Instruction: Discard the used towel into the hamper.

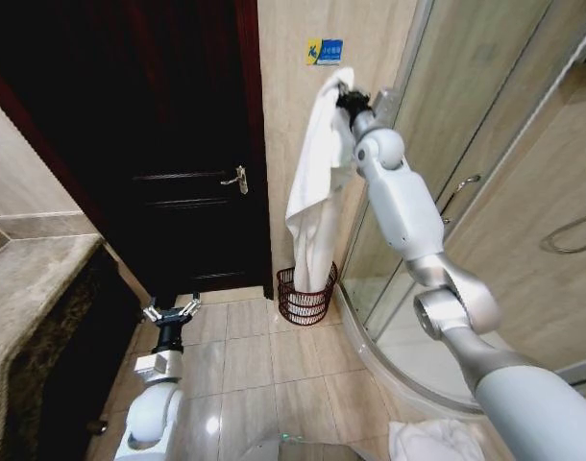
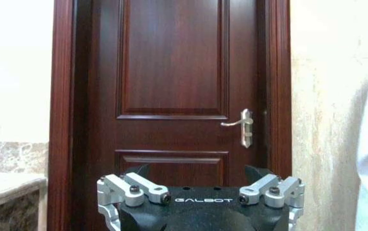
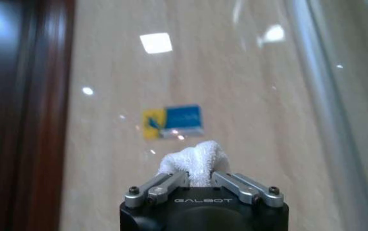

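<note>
Tiled bathroom: right hand clenched on towel, hanging vertically, tail in hamper; left hand released, low.

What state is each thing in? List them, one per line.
towel: held up by its top, hanging, lower end inside the hamper
hamper: upright on the floor by the wall
right gripper: raised, fingers shut on the towel
left gripper: low, open
door: closed
</note>
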You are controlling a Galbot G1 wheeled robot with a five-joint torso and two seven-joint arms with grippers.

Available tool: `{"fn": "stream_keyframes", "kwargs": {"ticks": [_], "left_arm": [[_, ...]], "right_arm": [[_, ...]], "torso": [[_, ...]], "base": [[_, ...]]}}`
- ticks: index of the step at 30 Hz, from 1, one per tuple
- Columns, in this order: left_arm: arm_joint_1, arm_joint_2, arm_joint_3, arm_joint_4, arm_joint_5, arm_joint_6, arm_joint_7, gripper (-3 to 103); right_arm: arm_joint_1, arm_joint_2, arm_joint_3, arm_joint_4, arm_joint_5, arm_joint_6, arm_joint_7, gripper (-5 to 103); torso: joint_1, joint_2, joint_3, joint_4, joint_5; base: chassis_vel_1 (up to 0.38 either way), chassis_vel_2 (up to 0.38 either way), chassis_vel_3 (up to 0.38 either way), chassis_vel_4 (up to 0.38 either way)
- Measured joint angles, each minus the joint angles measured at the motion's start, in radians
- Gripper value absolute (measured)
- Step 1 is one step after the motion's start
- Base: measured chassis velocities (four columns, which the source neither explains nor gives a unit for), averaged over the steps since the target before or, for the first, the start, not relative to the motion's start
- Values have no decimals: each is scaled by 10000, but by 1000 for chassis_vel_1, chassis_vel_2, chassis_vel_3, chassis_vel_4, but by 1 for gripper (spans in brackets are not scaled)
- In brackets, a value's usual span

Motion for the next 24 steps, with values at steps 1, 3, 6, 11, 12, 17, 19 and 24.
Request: {"fn": "stream_keyframes", "kwargs": {"ticks": [1,3,6,11,12,17,19,24], "left_arm": [[0,0,0,0,0,0,0,100],[68,-23,-36,-2,-90,-27,26,100],[81,-92,-53,83,-169,-175,128,100],[48,-313,-73,202,-108,-413,183,100],[50,-339,-75,203,-122,-414,197,100],[-153,-286,-9,363,-153,-417,257,100],[-209,-248,27,376,-153,-399,257,100],[-359,-173,192,377,-149,-240,241,100]], "right_arm": [[0,0,0,0,0,0,0,3],[-444,-362,33,369,135,2,80,3],[-1151,-948,30,1061,381,-4,201,3],[-2066,-1360,-253,2087,715,-2,711,3],[-2179,-1411,-310,2281,825,-23,798,3],[-2709,-1578,-377,2908,1246,-88,1064,3],[-2740,-1604,-325,2930,1246,-81,1067,3],[-2987,-1819,-145,3231,1265,-72,1086,3]], "torso": [[0,0,0,0,0],[0,0,0,-1,3],[0,0,0,-8,4],[0,0,1,-5,4],[0,0,0,-4,4],[-2,0,0,1,2],[-2,0,0,-1,2],[-1,0,-1,-4,1]], "base": [[0,0,0,0],[0,0,0,0],[0,0,0,0],[0,0,0,0],[0,0,0,0],[0,0,0,0],[0,0,0,0],[0,0,0,0]]}}
